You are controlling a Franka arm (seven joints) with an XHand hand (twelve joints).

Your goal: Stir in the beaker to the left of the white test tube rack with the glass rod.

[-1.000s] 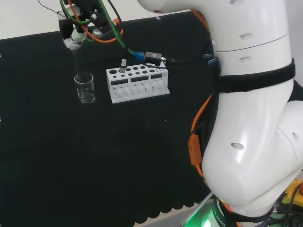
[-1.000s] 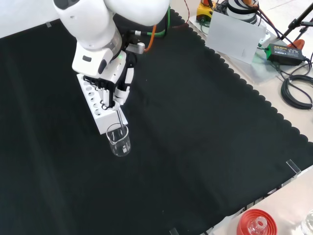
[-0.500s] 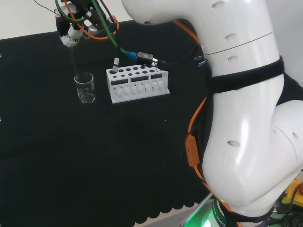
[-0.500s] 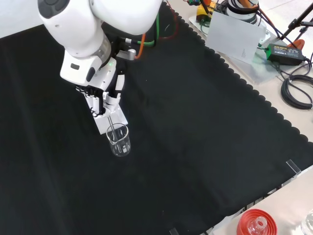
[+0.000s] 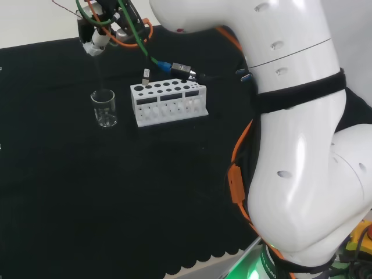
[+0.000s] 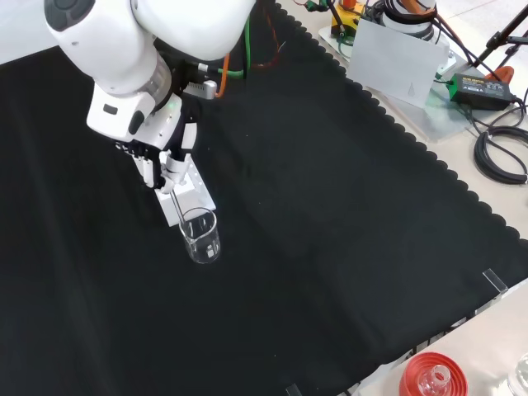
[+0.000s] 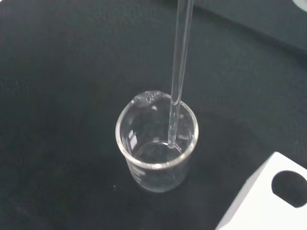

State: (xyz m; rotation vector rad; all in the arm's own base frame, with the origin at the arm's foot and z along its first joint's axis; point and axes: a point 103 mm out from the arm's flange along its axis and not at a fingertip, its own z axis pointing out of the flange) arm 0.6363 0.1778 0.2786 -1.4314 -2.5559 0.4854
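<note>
Glass rod, pinched in the hand, tip inside beaker: stirring step; next, circle without knocking the wall.

in the front view the black and white hand and the white arm link above it cover most of the white plastic test tube rack, leaving one end showing. the thin clear glass rod is cut off by the wrist view's edge, so its upper end is unseen there, and in the head view it is too faint to trace. whether the small clear glass beaker holds any liquid cannot be told. the red ribbed ring is cut by the front view's lower edge.
</note>
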